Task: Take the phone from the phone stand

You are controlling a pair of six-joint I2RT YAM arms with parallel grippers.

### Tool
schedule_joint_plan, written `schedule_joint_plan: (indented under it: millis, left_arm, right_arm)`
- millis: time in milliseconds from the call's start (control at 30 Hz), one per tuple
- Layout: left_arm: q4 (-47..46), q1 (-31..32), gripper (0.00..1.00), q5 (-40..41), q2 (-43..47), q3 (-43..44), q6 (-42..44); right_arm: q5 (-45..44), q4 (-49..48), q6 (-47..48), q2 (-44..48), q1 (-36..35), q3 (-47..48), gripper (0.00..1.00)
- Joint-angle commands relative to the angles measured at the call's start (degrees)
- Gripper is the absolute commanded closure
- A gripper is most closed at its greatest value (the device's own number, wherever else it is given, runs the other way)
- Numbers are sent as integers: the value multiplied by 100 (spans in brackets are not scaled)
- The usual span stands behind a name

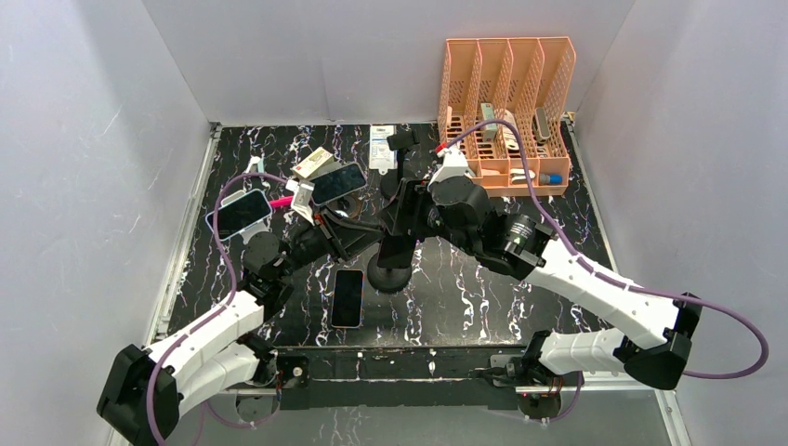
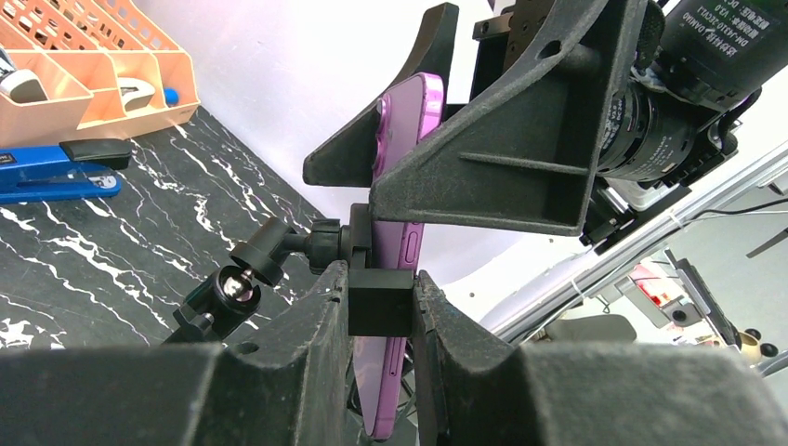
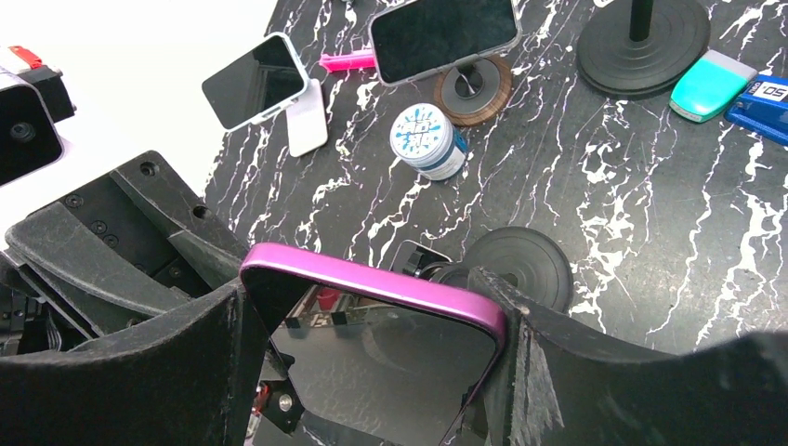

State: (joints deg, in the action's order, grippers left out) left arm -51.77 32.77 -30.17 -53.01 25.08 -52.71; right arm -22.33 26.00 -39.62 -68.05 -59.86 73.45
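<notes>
Black marble-look table point(image 3: 650, 186), white walls point(image 1: 372, 56). Pink-edged phone point(image 3: 372, 362) sits roughly upright in phone stand point(image 3: 522, 265), mid-table, above stand's round base. L gripper point(image 2: 381, 302) narrow, clamped on the phone stand clamp, beside middle of phone. R gripper point(image 3: 367, 293) wide, fingers pressed vs both side edges of phone near its top. Phone not yet out of stand

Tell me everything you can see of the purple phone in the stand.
The phone has a glossy magenta-purple frame, rounded corners and a dark, reflective screen. It stands roughly upright, seated in the black stand clamp. The right tool straddles its top, fingers against both edges; the left tool grips the clamp.
</notes>
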Motion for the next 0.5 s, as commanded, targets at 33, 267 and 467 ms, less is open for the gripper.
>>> schedule_joint_plan:
  millis: [33, 267, 467]
  left_arm:
    - [-19, -403, 100, 303, -107, 111, 290]
    - [754, -365, 100, 383, 11, 405, 1017]
    - [1008, -283, 100, 719, 143, 366, 1127]
  right_arm:
    - [-478, 1394, 347, -237, 295, 558, 99]
    - [-422, 1628, 321, -979, 284, 1387, 99]
    - [-191, 1659, 453, -1204, 281, 1682, 81]
